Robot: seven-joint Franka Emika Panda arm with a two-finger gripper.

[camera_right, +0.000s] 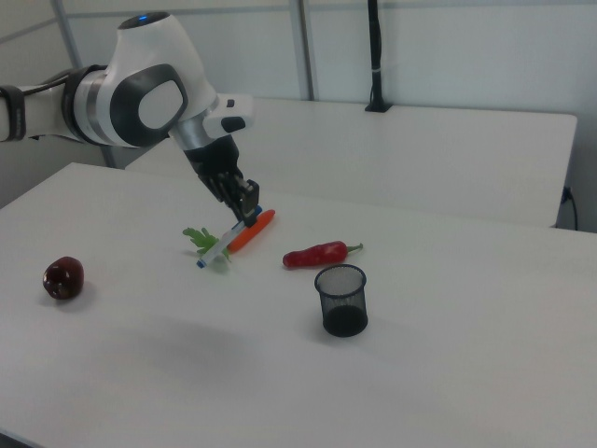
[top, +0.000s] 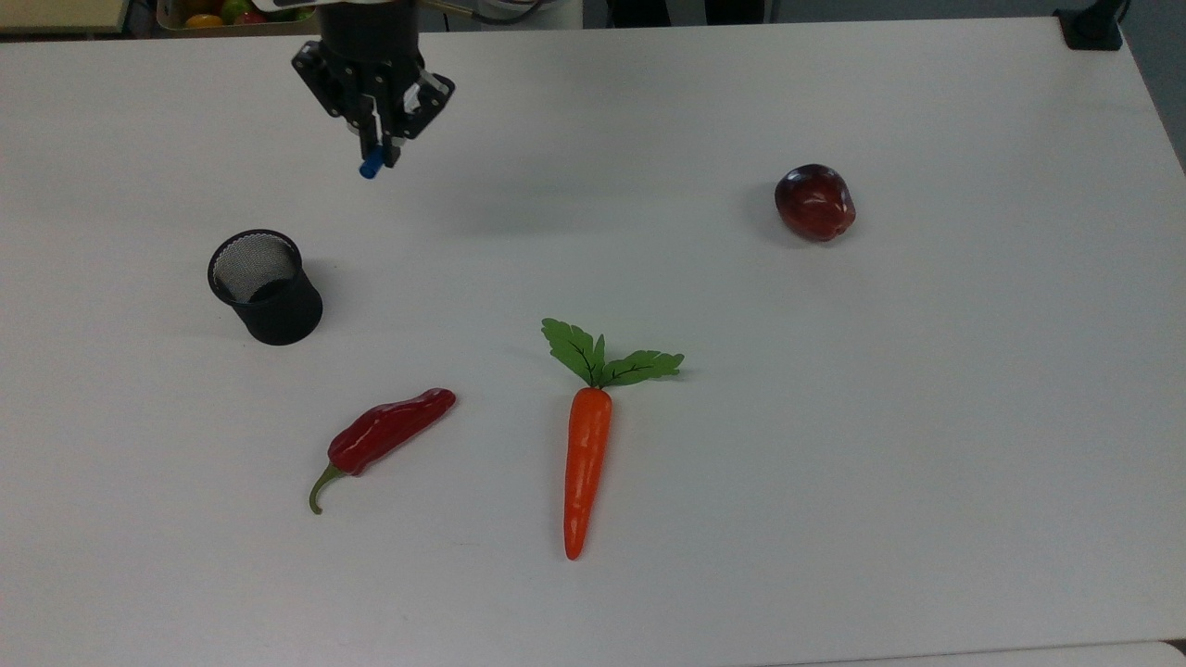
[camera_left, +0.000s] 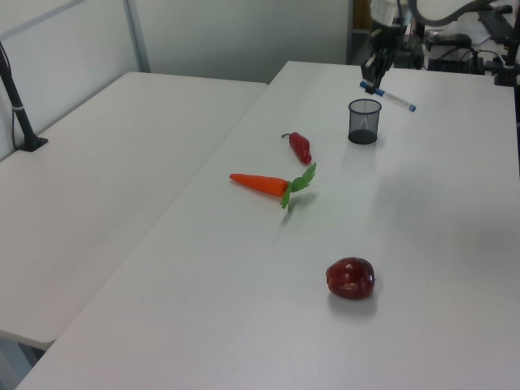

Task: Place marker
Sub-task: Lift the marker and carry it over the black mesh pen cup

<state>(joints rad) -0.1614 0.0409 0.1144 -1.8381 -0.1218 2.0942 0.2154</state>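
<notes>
Landmark – black mesh cup point(top: 266, 287). In top view, near to far:

- carrot point(top: 586, 456) and red chili point(top: 380, 434) nearer than cup, on table point(top: 927, 417)
- apple point(top: 814, 202) well off to top view's right of cup
- gripper point(top: 373, 148) beyond cup, up in air – clamped on marker point(camera_left: 388, 96), held tilted, nothing touching cup

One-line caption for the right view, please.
Tool carries the marker tilted in mid-air, short of the black mesh cup.
</notes>
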